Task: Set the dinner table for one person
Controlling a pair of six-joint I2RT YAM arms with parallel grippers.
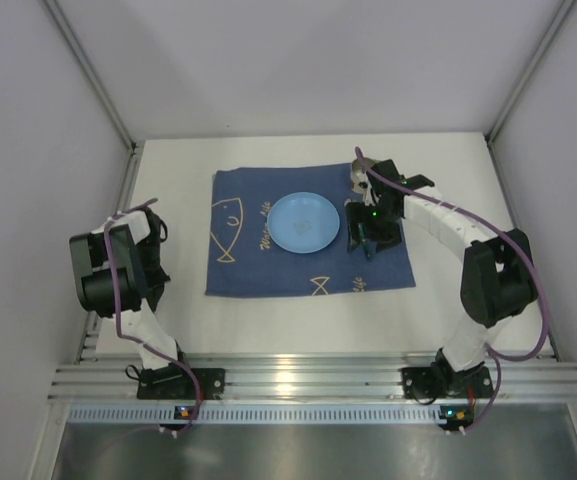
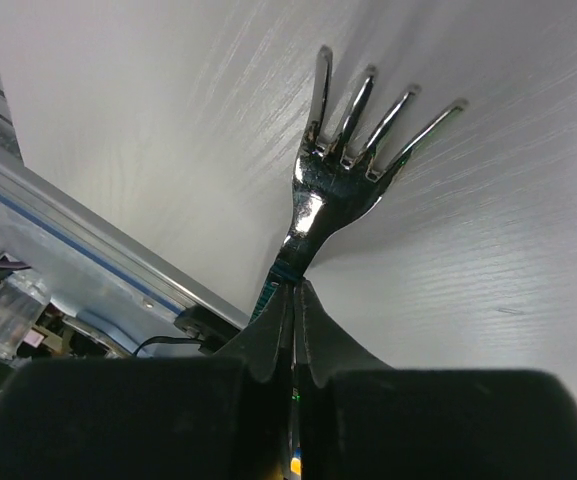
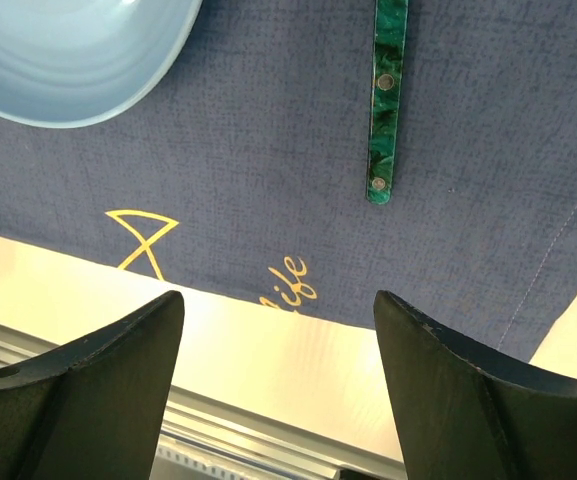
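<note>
Left gripper (image 2: 293, 300) is over the top of the fork's handle, just below the head, with the jaws shut tight on nothing. The four tines are pointing away from the wrist camera and slightly fanned. The fork is showing against the plain white dinner table (image 1: 298, 320); whether the tines are touching the surface cannot be told. The aluminium rail (image 2: 88, 250) at the table's edge is showing just beside the fork on the left of that view. In the top view the left arm is sitting folded at the left side of the table, off the cloth. The dark blue mat (image 1: 238, 250) with pale fish drawings is lying flat in the middle of the dinner table, and the light blue plate (image 1: 304, 222) is resting on it, roughly centred. Right gripper (image 3: 278, 300) is hanging over the right part of the mat, just beside the plate, jaws spread wide and gripping nothing. In the right wrist view a green-handled utensil (image 3: 386, 100) is lying on the mat between the spread fingers and beyond them, handle end toward the mat's near edge, two rivets visible. Its working end is running out of view, so its kind cannot be told. It is lying apart from the plate.
</note>
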